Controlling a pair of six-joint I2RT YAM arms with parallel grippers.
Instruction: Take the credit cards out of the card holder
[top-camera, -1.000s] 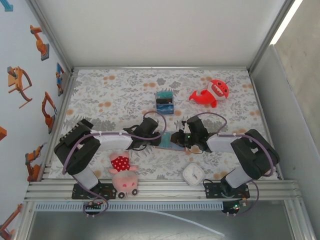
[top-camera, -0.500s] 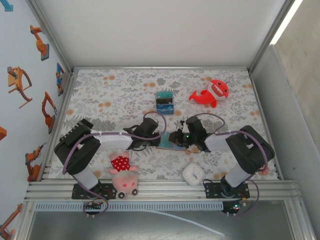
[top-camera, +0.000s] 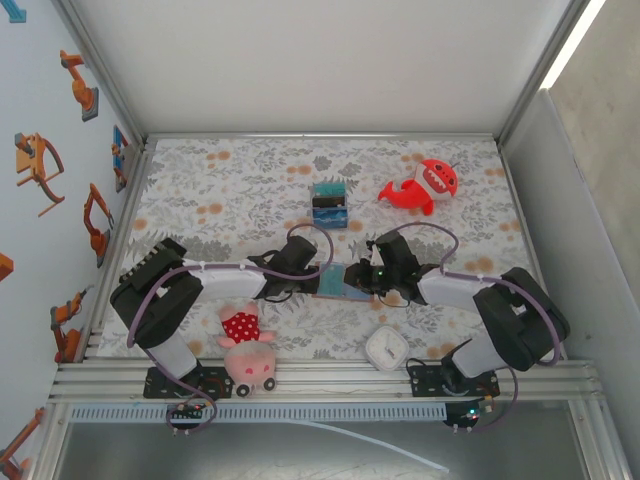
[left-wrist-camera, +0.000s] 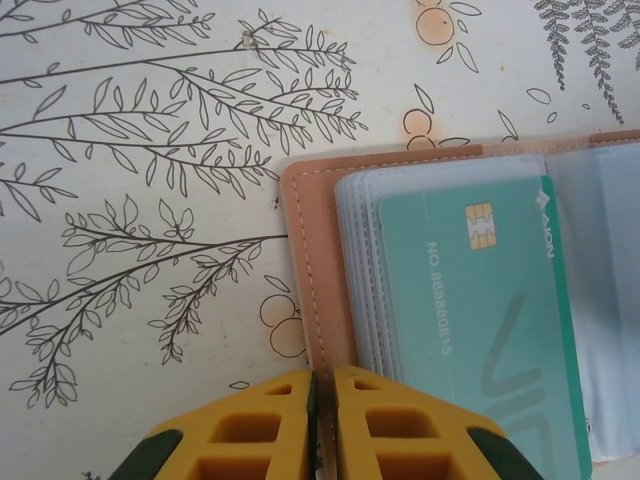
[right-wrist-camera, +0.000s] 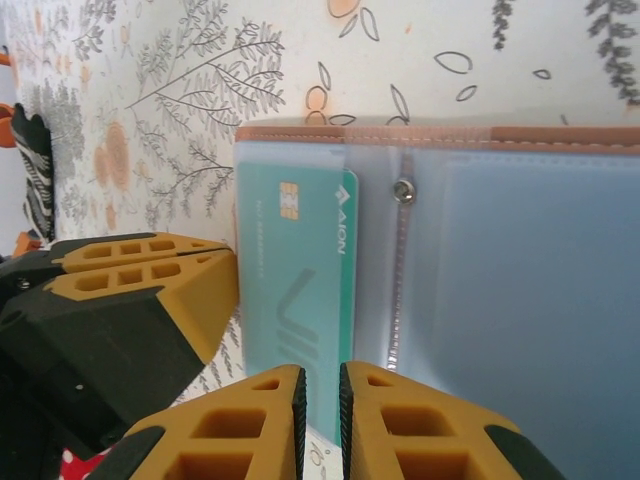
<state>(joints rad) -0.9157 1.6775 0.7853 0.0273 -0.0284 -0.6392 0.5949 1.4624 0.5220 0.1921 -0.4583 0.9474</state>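
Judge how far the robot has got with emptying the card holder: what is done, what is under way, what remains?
Done: the card holder lies open on the table. Under way: the left gripper pinches its tan edge, and the right gripper is part open at the end of the teal card. Left: that card sits in its clear sleeve; I see none out yet.

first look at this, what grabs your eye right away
The open card holder lies at the middle of the table, with a teal credit card showing its gold chip. The left gripper and right gripper meet at it from either side, yellow fingers nearly shut. A red shark toy lies at the far right.
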